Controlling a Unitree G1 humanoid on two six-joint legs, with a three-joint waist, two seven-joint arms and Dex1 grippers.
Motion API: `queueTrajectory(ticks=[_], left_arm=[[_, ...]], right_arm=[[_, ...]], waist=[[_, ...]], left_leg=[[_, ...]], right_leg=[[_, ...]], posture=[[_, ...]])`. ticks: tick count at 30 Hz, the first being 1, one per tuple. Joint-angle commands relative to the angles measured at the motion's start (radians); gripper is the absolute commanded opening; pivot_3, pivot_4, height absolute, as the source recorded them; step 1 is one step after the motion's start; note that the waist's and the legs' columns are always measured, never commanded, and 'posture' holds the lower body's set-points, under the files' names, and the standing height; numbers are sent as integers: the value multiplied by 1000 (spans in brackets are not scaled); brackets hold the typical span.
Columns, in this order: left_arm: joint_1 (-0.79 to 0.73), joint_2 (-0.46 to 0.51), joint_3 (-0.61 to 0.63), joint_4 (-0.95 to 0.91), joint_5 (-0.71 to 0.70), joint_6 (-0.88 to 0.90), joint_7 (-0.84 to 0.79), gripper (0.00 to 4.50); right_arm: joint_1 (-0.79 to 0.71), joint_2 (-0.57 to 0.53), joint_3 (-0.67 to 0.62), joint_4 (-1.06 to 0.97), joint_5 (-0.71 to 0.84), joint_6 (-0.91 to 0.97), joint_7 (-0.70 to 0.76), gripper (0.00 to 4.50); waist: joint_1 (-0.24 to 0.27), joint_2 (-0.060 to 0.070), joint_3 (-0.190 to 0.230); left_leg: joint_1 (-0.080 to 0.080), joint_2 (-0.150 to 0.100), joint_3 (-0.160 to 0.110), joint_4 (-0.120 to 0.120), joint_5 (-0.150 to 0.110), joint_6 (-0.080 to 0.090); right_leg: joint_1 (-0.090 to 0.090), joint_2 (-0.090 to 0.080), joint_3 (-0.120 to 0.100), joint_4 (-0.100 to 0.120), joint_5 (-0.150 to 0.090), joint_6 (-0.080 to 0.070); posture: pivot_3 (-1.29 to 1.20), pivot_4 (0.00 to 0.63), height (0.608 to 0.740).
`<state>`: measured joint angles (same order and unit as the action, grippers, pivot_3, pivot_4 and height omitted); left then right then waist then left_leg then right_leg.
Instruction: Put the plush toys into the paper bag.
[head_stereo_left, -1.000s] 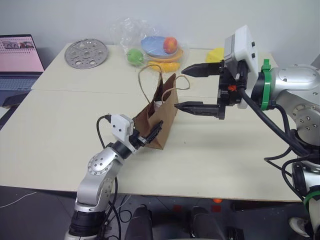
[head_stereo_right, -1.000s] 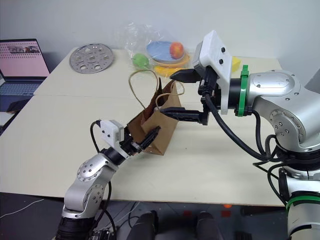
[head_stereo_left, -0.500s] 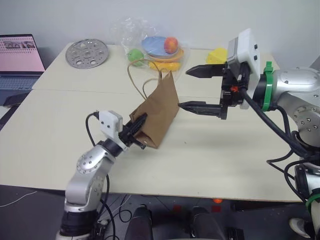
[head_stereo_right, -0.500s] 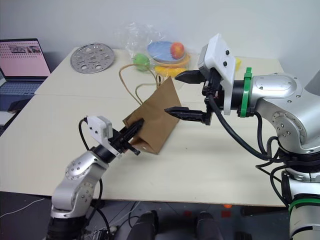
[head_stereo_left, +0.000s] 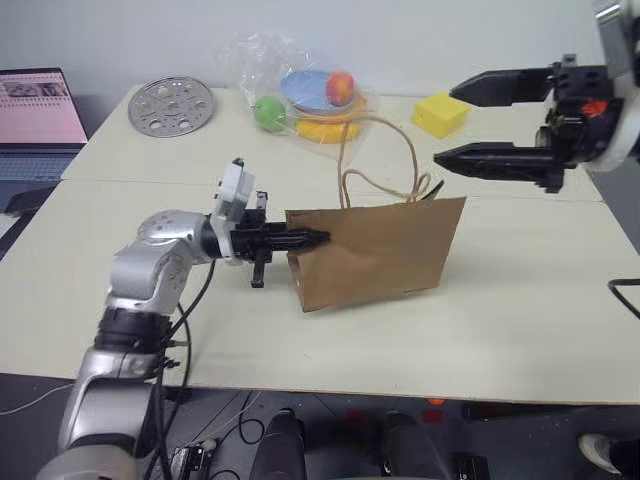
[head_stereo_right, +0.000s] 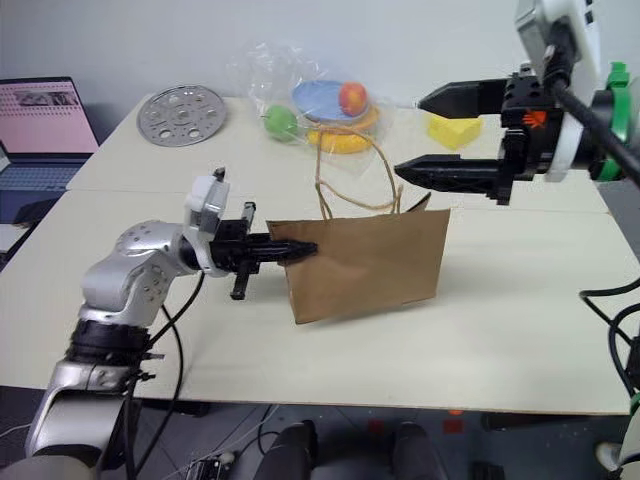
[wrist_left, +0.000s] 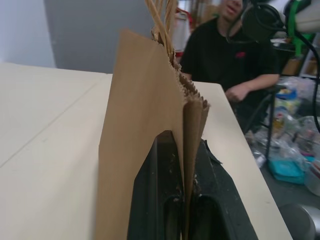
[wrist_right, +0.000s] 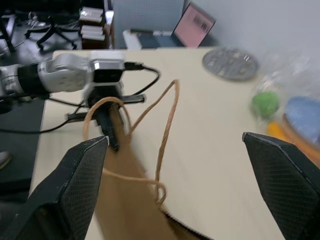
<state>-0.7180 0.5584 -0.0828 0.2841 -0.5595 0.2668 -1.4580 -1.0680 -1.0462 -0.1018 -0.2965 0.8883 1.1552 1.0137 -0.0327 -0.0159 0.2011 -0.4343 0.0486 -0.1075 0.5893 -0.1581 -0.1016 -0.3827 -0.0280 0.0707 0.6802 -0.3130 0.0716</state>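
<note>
No writing or brand mark can be read on anything here; the laptop (head_stereo_left: 38, 110) at the 9 o'clock edge of the scene shows a pink screen with illegible text.

The bag (head_stereo_left: 378, 252) is plain brown kraft paper, standing upright near the middle of the table (head_stereo_left: 520, 300), broad face toward the camera, its top edge serrated and folded nearly flat. Two thin tan cord handles (head_stereo_left: 378, 160) loop up from the top. The toys cannot be seen; whether they are inside cannot be told.

The left gripper (head_stereo_left: 305, 239) points level from 9 o'clock and is clenched on the bag's side fold, the paper pinched between its black fingers (wrist_left: 155, 200). The right gripper (head_stereo_left: 470, 125) hangs above and to the 2 o'clock side of the bag, its fingers spread wide and grasping nothing.

Toward 12 o'clock lie a clear plastic bag of fruit (head_stereo_left: 300, 95), a perforated metal disc (head_stereo_left: 172, 106) and a yellow block (head_stereo_left: 441, 113). The table's near half, from 4 to 8 o'clock of the bag, is bare up to its front edge. A person in black (wrist_left: 227, 55) sits beyond the table's 3 o'clock end.
</note>
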Motion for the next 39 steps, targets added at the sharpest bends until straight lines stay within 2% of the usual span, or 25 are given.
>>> queueTrajectory(ticks=[1,5,10,15,24,25,26,28,32,34,39], left_arm=[[-80,-49,-13,167,60,-145,-111,34],[-145,-97,-30,306,82,-231,-156,34],[-156,-98,-89,368,66,-316,-156,34],[-183,-85,-119,396,48,-330,-156,1189],[-225,-32,-108,370,35,-300,-156,4032],[-227,-4,-91,334,26,-259,-156,4301],[-227,76,-51,237,7,-150,-144,4461],[-220,179,2,116,-16,-10,-132,4461],[-234,315,66,-4,52,156,57,4461],[-224,346,110,-38,60,201,126,4461],[-144,381,136,-142,51,226,118,4461]], right_arm=[[11,-78,-36,-53,80,83,50,4500],[58,-146,-62,-68,129,124,78,4500],[93,-183,-74,-73,110,100,58,4500],[124,-191,-79,-72,103,72,55,4500],[147,-190,-56,-40,59,-5,85,4500],[160,-197,-48,-30,31,-37,100,4500],[196,-207,-45,5,-15,-89,119,4500],[233,-212,-38,41,-70,-148,137,4500],[339,-215,-75,68,-118,-229,167,4500],[361,-210,-85,73,-129,-251,167,4500],[343,-169,-57,87,-150,-271,135,4500]], waist=[[0,0,0],[-1,0,0],[-5,0,0],[-5,0,0],[-4,0,0],[-4,0,0],[-5,0,0],[-19,-7,5],[-24,-1,6],[-19,3,7],[-23,3,8]], left_leg=[[0,0,0,0,0,0],[-1,0,0,0,0,0],[-1,0,0,0,0,0],[-2,0,0,0,0,0],[-1,0,0,0,0,0],[-2,0,0,0,0,0],[-2,0,0,0,0,0],[-2,1,0,0,0,0],[-2,2,0,0,0,0],[-2,2,0,0,0,0],[-2,2,1,1,0,0]], right_leg=[[0,0,0,0,0,0],[-2,0,0,1,0,0],[-2,0,0,1,0,0],[-2,0,0,1,0,0],[-2,0,0,1,0,0],[-2,0,0,1,0,0],[-2,0,0,1,0,0],[-3,1,0,2,0,0],[-3,2,1,2,0,0],[-3,2,0,2,-1,2],[-3,2,1,2,-1,1]], posture=[[0,150,740],[0,150,740],[0,150,740],[0,150,740],[0,150,740],[0,150,740],[0,150,740],[0,150,740],[0,150,740],[0,150,740],[0,150,740]])
